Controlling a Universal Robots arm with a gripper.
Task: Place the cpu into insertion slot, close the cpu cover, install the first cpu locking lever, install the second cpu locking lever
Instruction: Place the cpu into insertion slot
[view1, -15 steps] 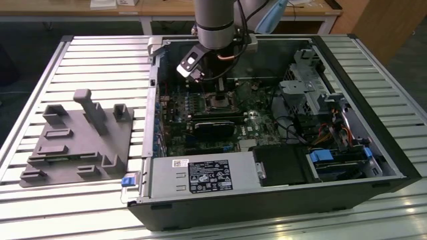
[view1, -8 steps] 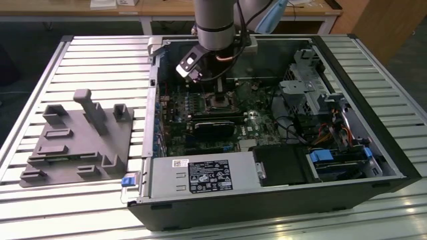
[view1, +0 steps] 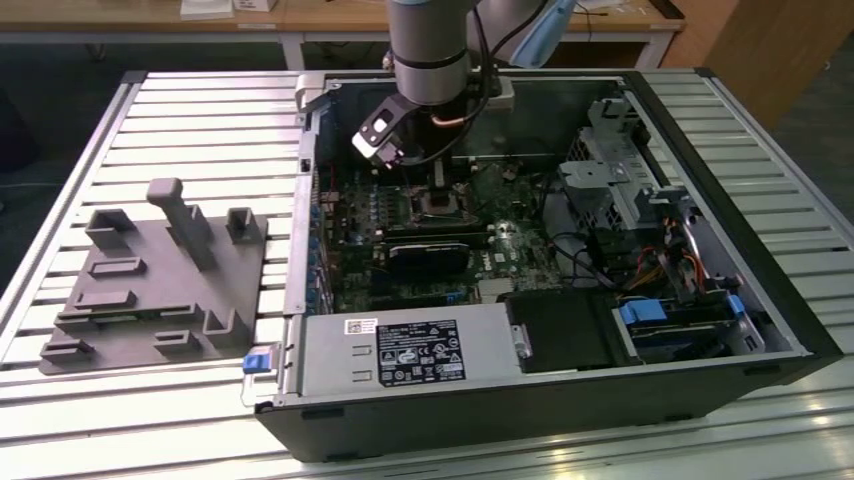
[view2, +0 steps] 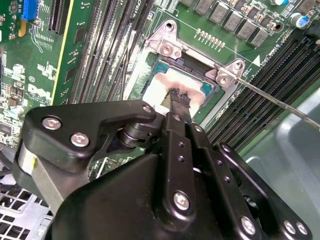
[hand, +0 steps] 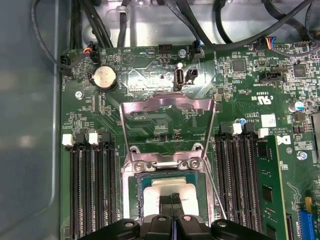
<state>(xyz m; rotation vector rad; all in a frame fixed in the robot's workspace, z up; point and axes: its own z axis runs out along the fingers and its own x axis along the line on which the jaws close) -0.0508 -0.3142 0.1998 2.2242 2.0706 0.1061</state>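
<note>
Gripper (view1: 437, 185) down over the socket inside an open computer case (view1: 561, 410), fingertips closed together.

From the exterior view's left, a grey moulded fixture plate (view1: 154, 275) lies on the slatted table (view1: 200, 100). Next is the case, where the arm reaches down to the green motherboard (view1: 507, 262), with the drive bays (view1: 621, 180) towards the exterior view's right. In both wrist views the cpu (hand: 155, 192) sits in the insertion slot (hand: 134, 195), its pale top smeared. The narrow black fingertips (view2: 180, 97) meet over its middle with nothing between them; whether they touch the chip or hover just above it is hard to tell. The cpu cover (hand: 170, 104) is open, swung back from the chip over the board. A thin locking lever (view2: 280, 102) juts out past the memory slots (view2: 265, 65).
</note>
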